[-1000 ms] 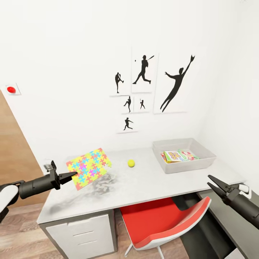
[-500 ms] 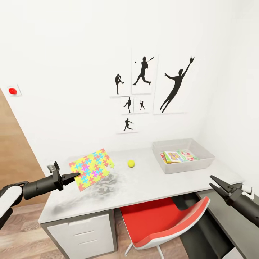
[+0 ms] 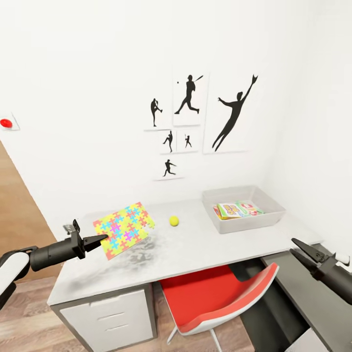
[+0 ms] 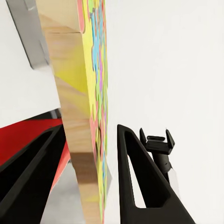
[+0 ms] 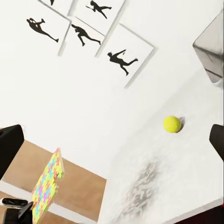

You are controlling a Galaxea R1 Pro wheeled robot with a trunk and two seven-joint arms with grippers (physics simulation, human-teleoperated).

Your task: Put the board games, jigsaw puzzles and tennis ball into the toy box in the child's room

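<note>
The puzzle (image 3: 123,228) hangs tilted above the surface (image 3: 195,249), pinched at its left edge by the left end effector (image 3: 100,239). The ball (image 3: 174,221) lies on the surface between puzzle and toy box (image 3: 243,209), which holds a game box (image 3: 236,209). Right of the toy box, the right end effector (image 3: 302,250) hovers with fingers widely parted

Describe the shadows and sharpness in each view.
Head view: even, soft light; a mottled grey shadow on the table under the raised jigsaw puzzle. Left wrist view: puzzle edge close up, slightly soft. Right wrist view: tilted frame, tennis ball sharp with a small shadow.
</note>
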